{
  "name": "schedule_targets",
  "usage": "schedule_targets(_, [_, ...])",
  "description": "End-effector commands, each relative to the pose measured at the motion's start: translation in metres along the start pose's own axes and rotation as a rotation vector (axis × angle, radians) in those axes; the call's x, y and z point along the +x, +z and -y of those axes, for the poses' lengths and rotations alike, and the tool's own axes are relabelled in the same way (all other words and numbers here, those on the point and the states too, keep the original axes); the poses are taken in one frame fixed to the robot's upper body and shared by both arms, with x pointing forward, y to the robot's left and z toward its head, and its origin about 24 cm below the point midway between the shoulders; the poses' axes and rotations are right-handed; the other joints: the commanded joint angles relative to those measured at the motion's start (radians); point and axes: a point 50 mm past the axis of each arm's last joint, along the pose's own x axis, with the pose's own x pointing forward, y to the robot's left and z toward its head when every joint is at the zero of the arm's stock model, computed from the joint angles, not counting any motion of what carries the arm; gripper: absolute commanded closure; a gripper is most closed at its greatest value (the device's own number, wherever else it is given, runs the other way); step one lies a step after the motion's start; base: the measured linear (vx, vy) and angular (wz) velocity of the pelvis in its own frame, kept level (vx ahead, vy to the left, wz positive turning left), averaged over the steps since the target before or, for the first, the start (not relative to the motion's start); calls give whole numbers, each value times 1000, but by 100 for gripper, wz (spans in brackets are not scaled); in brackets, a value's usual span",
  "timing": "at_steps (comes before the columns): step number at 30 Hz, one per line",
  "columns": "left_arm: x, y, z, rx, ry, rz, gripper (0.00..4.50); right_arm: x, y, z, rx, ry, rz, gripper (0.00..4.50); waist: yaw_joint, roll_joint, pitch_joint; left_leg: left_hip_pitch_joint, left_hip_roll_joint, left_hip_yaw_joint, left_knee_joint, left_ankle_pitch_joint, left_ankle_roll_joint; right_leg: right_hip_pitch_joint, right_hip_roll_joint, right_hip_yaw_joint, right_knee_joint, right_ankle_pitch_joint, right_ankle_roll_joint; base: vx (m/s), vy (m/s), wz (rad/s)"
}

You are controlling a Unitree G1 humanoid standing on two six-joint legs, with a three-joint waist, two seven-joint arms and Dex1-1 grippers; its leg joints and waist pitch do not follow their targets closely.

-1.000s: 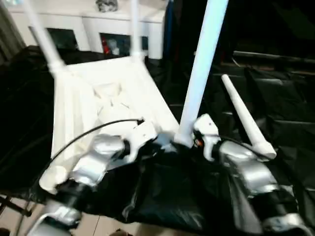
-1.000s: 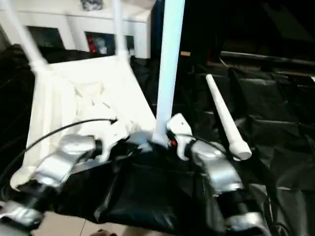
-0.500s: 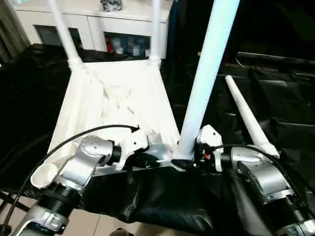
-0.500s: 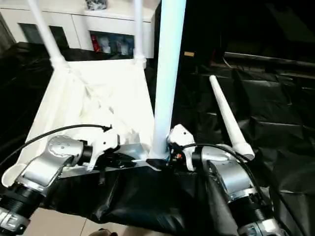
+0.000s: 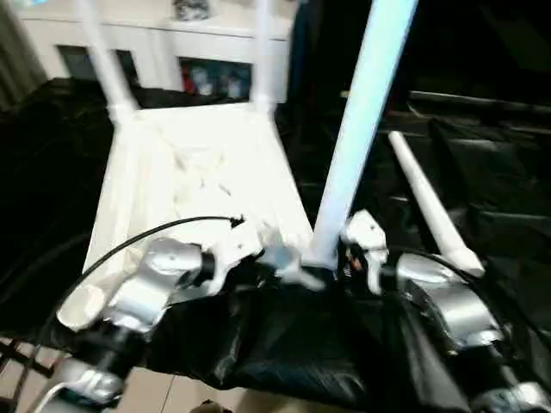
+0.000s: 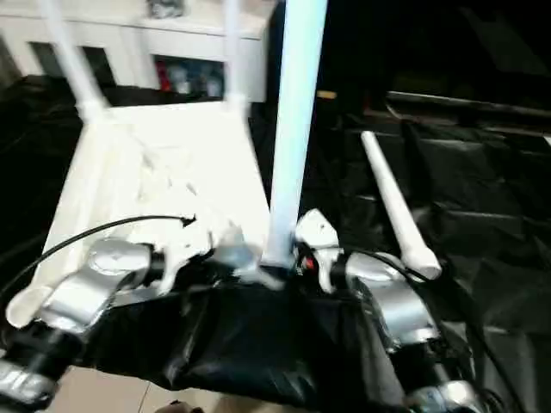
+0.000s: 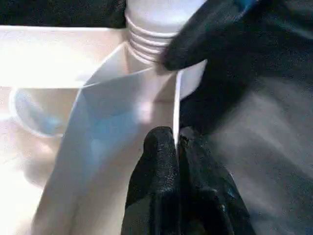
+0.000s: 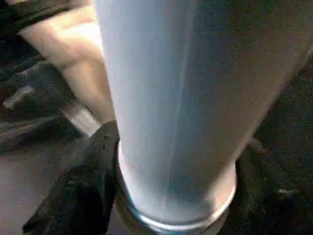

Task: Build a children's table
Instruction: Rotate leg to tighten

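The white table top lies underside up on the black sheet. Two legs stand in its far corners. A third leg stands upright at the near right corner, its threaded end at the socket. My right gripper is shut around the foot of this leg, one black finger pressed against it. My left gripper is shut on the thin rim of the table top, just beside that corner. A fourth leg lies loose on the sheet to the right.
The near left corner socket stands open at the sheet's front edge. A white cabinet runs along the back. The black sheet spreads wrinkled to the right, and the floor shows below the front edge.
The whole picture has shaken and shifted a little. My right gripper's fingers have drawn in around the upright leg. The left gripper has kept its hold on the rim.
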Motion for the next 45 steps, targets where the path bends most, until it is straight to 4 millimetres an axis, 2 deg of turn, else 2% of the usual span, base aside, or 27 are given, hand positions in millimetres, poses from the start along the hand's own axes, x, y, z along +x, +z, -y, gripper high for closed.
schedule_targets(1, [18, 28, 1, 1, 82, 96, 450, 18, -7, -5, 41, -142, -53, 181, -7, -11, -61, 17, 35, -17, -76, -241, -28, 37, -71, 28, -84, -331, -178, 0, 0, 0])
schedule_targets(2, [22, 30, 2, -6, 91, 99, 450, 22, -7, -5, 66, -186, -53, 181, -11, -11, -61, 10, 36, -19, -78, -229, -26, 42, -70, 27, -85, -307, -173, 0, 0, 0])
schedule_targets(4, [27, 33, 5, -18, 99, 105, 450, 27, -6, -6, 89, -228, -49, 181, -11, -7, -62, 15, 36, -16, -75, -231, -17, 36, -69, 29, -87, -283, -172, 0, 0, 0])
schedule_targets(6, [34, 37, 9, -22, 97, 114, 450, 34, -3, -9, 120, -255, -35, 181, -15, -8, -64, 13, 34, -14, -72, -218, -2, 38, -67, 29, -85, -246, -181, 0, 0, 0])
schedule_targets(8, [38, 40, 12, -4, 83, 126, 450, 39, 3, -16, 121, -200, 4, 181, -15, -8, -65, 12, 35, -12, -70, -207, 10, 38, -66, 31, -84, -210, -186, 0, 0, 0])
schedule_targets(9, [39, 40, 13, 1, 81, 129, 450, 40, 4, -17, 119, -184, 13, 125, -13, -7, -67, 12, 35, -13, -70, -192, 16, 42, -66, 29, -81, -184, -190, 0, 0, 0])
schedule_targets(11, [38, 40, 13, 7, 78, 130, 450, 40, 6, -19, 136, -166, 29, 111, -13, -6, -66, 12, 35, -11, -69, -179, 29, 42, -65, 28, -78, -146, -204, 0, 0, 0])
schedule_targets(15, [28, 34, 13, 33, 30, 121, 450, 34, 8, -19, 61, -94, 36, 71, -13, -5, -63, 14, 36, -12, -71, -216, 25, 41, -67, 29, -84, -201, -201, 0, 0, 0])
schedule_targets(18, [25, 32, 13, 44, 13, 120, 450, 32, 9, -18, 41, -71, 36, 71, -13, -5, -64, 14, 38, -13, -71, -216, 25, 41, -67, 29, -82, -195, -202, 0, 0, 0])
schedule_targets(19, [21, 29, 14, 49, -17, 115, 450, 27, 10, -18, 6, -18, 38, 71, -13, -4, -63, 15, 38, -11, -71, -215, 26, 38, -66, 30, -83, -194, -206, 0, 0, 0])
schedule_targets(21, [9, 22, 16, 64, -82, 103, 450, 11, 12, -17, -69, 130, 42, 71, -5, -4, -64, 14, 41, -13, -71, -217, 31, 45, -67, 29, -80, -182, -201, 0, 0, 0])
schedule_targets(23, [7, 21, 16, 72, -94, 102, 450, 7, 12, -17, -87, 162, 42, 71, -4, -2, -65, 15, 42, -10, -70, -198, 46, 40, -65, 30, -77, -134, -215, 0, 0, 0])
schedule_targets(25, [5, 20, 16, 72, -105, 99, 450, 4, 13, -17, -95, 192, 41, 71, -1, -3, -64, 18, 42, -9, -70, -202, 45, 39, -65, 29, -77, -137, -225, 0, 0, 0])
schedule_targets(29, [-10, 14, 19, 80, -207, 90, 450, -16, 12, -16, -147, 358, 12, 71, 7, -3, -63, 18, 44, -11, -71, -218, 48, 42, -66, 29, -76, -159, -221, 0, 0, 0])
schedule_targets(30, [-14, 12, 20, 81, -239, 80, 450, -19, 11, -16, -154, 396, -2, 88, 7, -4, -62, 18, 45, -11, -71, -218, 51, 40, -66, 29, -76, -157, -224, 0, 0, 0])
schedule_targets(35, [-22, 8, 22, 84, -278, 63, 450, -24, 11, -17, -170, 448, -23, 117, 7, -6, -61, 19, 44, -11, -73, -229, 42, 38, -66, 29, -78, -196, -224, 0, 0, 0])
schedule_targets(37, [-25, 7, 23, 79, -293, 58, 450, -25, 11, -18, -176, 463, -24, 147, 6, -8, -60, 20, 44, -10, -73, -235, 38, 36, -67, 30, -80, -211, -221, 0, 0, 0])
schedule_targets(40, [-26, 6, 23, 77, -299, 59, 450, -26, 10, -20, -174, 489, -29, 169, 8, -11, -61, 19, 44, -11, -73, -220, 39, 38, -67, 30, -77, -204, -217, 0, 0, 0])
schedule_targets(45, [-24, 7, 21, 81, -263, 63, 450, -24, 7, -24, -172, 497, -40, 179, 11, -12, -62, 18, 43, -9, -70, -197, 47, 38, -67, 30, -75, -175, -222, 0, 0, 0])
